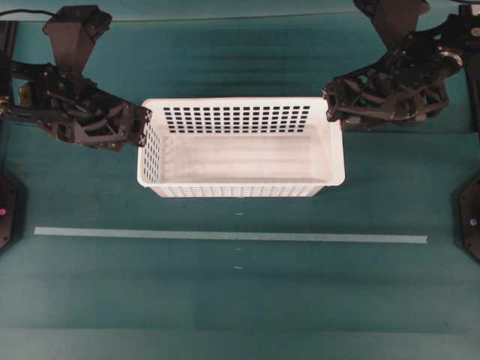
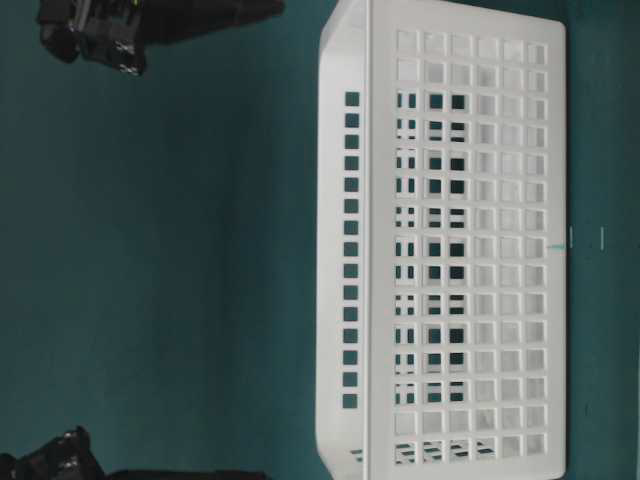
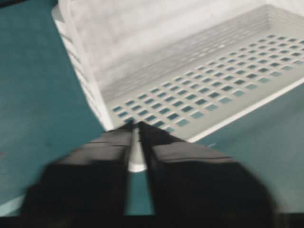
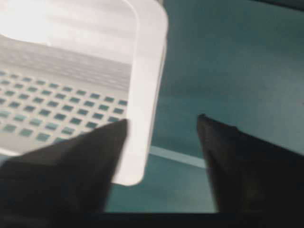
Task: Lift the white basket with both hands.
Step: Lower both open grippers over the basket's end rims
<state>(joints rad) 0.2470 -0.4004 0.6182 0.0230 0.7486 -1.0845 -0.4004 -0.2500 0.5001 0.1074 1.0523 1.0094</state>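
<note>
White basket (image 1: 241, 154) btwn left tool (image 1: 141, 126), right tool (image 1: 330, 101).

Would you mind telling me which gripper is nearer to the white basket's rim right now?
Left, narrowly. The left gripper has its fingers nearly together on the white basket rim corner. The right gripper sits at the opposite end, fingers spread wide astride the rim, not closed on it.
</note>
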